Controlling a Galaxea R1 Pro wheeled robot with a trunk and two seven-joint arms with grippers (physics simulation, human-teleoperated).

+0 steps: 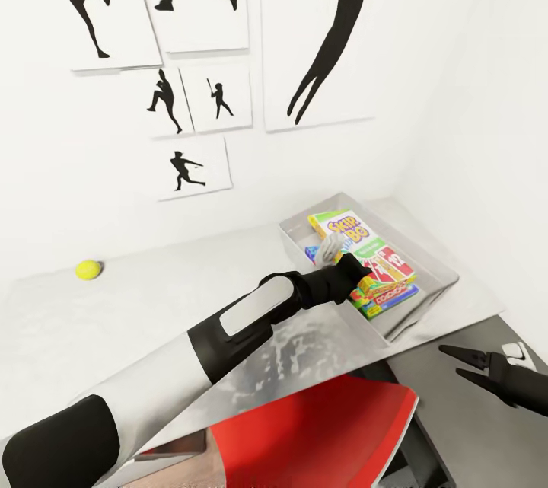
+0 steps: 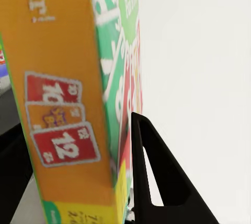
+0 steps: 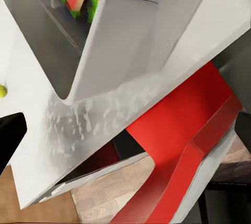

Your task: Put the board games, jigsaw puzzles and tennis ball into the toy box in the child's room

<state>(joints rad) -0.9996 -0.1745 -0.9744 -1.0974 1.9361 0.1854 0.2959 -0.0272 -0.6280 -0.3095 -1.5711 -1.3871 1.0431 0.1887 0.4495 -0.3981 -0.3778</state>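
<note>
Toy box (image 1: 441,286): grey tray at the table's (image 1: 152,298) far right corner, holding a stack topped by the Skip-Bo game (image 1: 358,240), jigsaw puzzles (image 1: 388,294) beneath. Left gripper (image 1: 358,267) fingers clamped on the Skip-Bo game inside the box. Tennis ball (image 1: 88,269): near the table's back edge, left. Right gripper (image 1: 468,365): fingers apart, beside the table's right end.

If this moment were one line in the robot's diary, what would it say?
left hand: shut on Skip-Bo box, over toy box | right hand: open, idle | tennis ball: on table, not yet boxed
</note>
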